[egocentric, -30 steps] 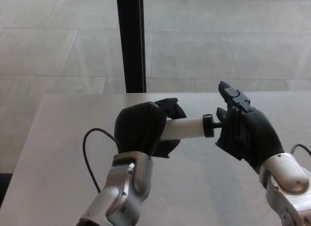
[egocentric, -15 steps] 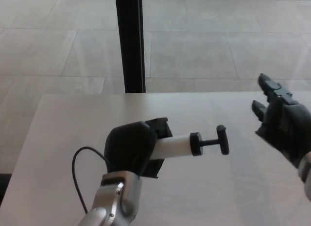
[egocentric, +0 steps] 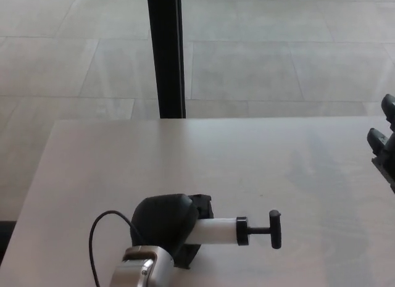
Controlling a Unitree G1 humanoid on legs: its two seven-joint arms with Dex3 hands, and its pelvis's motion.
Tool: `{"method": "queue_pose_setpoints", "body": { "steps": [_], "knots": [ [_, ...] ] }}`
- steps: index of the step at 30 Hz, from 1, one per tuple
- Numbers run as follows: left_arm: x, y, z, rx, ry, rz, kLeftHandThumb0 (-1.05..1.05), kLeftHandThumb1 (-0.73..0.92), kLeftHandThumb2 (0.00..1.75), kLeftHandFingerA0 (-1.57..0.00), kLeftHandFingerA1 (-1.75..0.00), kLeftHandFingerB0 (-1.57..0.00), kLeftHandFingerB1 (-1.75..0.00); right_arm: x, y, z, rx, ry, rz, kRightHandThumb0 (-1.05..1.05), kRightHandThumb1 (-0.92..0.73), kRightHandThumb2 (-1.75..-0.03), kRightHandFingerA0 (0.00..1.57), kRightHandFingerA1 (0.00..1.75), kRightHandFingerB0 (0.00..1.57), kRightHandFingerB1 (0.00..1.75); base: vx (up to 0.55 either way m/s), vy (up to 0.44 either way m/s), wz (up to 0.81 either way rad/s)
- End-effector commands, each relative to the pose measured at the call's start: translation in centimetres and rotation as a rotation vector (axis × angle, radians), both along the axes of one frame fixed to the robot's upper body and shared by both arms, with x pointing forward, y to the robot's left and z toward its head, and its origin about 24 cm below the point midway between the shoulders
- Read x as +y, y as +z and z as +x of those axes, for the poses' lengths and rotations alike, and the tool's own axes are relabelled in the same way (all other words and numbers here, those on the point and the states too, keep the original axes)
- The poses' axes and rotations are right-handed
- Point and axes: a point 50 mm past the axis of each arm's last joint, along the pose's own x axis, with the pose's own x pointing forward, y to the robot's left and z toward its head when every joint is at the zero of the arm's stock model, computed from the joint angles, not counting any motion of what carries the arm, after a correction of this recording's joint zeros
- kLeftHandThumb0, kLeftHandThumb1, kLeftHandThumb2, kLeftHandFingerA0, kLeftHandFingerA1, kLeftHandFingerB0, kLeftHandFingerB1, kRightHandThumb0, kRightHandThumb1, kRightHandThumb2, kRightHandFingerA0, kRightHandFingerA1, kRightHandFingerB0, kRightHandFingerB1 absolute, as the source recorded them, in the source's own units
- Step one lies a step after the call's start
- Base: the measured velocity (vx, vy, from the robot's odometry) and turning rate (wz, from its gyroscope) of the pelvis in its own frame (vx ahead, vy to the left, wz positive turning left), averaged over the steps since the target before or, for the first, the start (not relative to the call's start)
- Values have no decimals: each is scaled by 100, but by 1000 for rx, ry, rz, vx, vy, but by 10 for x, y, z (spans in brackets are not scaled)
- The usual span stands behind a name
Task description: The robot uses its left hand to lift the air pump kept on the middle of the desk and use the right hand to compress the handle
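Air pump (egocentric: 225, 230) lies low near the front edge of the desk (egocentric: 123, 170), its white barrel horizontal and its black T-handle (egocentric: 274, 229) drawn out toward the right. At the left, a thin black cable loops above the surface beside the arm. The left hand (egocentric: 165, 225) is wrapped tightly around the left end of the barrel and holds it. One second ago the pump was higher and nearer the middle, with the right hand against the handle; now the pump has come down and toward the robot. At the far right edge only two fingertips of the right hand (egocentric: 386, 148) show, well apart from the handle, and the hand is spread open. Probably the pressing step is finished or interrupted.
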Motion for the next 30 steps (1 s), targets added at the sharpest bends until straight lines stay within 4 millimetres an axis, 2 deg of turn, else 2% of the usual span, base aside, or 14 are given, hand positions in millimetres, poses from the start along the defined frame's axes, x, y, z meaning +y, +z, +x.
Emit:
{"method": "queue_pose_setpoints", "body": {
  "steps": [1, 3, 4, 8, 10, 11, 12, 13, 14, 15, 26, 28, 29, 30],
  "knots": [
    [7, -21, -1, 215, -6, 226, -30, 70, 80, -81, -159, -60, -94, 4, -4, 0, 2, 4, 43, -92, -92, -85, 0, 10, 0, 22, 0, 0, 0],
    [5, -20, 2, 259, -10, 291, -35, 69, 76, -80, -162, -50, -103, 7, -4, 1, -3, 22, 54, -92, -92, -85, 0, 15, 0, 22, 0, 0, 0],
    [5, -18, 4, 303, -31, 355, -56, 69, 60, -55, -110, -43, -60, 9, -3, 2, -12, 38, 76, -97, -89, -128, 0, 17, 3, 7, 0, 0, 0],
    [8, -13, 7, 395, -23, 402, -71, 63, 58, -16, -56, -22, -33, 12, -3, 3, -17, 90, 139, -93, -86, -129, 0, 23, 0, 8, 0, 0, 0],
    [8, -13, 7, 403, -20, 402, -71, 63, 58, -16, -56, -22, -33, 12, -3, 3, -19, 106, 155, -93, -86, -129, 0, 23, 0, 8, 0, 0, 0],
    [10, -10, 8, 426, -17, 378, -77, 47, 86, -5, -50, -8, -44, 10, -4, 3, -14, 137, 207, -92, -81, -127, 1, 26, 0, 9, 0, 0, 0],
    [12, -9, 9, 452, -15, 378, -76, 63, 60, -2, -41, -12, -29, 10, -4, 3, -7, 139, 221, -101, -92, -91, 0, 29, 0, 9, 0, 0, 0],
    [14, -8, 10, 471, -6, 360, -85, 51, 91, -2, -28, -10, -32, 11, -4, 3, -5, 146, 223, -97, -92, -87, 0, 33, 0, 12, 0, 0, 0],
    [17, -6, 11, 493, -3, 329, -86, 52, 92, 0, -25, -3, -28, 11, -4, 3, -4, 147, 225, -93, -81, -125, 5, 31, 0, 9, 0, 0, 0],
    [19, -5, 12, 511, -2, 298, -83, 51, 94, 0, -26, 0, -19, 11, -4, 2, -4, 151, 225, -95, -83, -129, 3, 29, 2, 7, 0, 0, 0],
    [49, 25, 19, 677, -55, -69, -101, 65, 101, 0, -12, 0, 0, 5, -6, 0, 6, 195, 284, -103, -87, -128, 0, 16, 0, 0, 0, 0, 0],
    [55, 34, 18, 653, -62, -103, -97, 64, 99, 0, -12, 0, 0, 0, -6, -2, 3, 194, 296, -100, -83, -123, 4, 22, 7, 6, 0, 0, 0],
    [61, 41, 17, 624, -50, -157, -74, 54, 96, 0, -26, -2, -24, -5, -5, -4, -2, 187, 296, -91, -92, -71, 13, 51, 14, 35, 0, 0, 0],
    [72, 49, 14, 554, -46, -262, -66, 54, 85, -8, -49, -13, -43, -13, -5, -8, -15, 148, 283, -85, -92, -68, 34, 78, 32, 56, 0, 0, 0]
  ]
}}
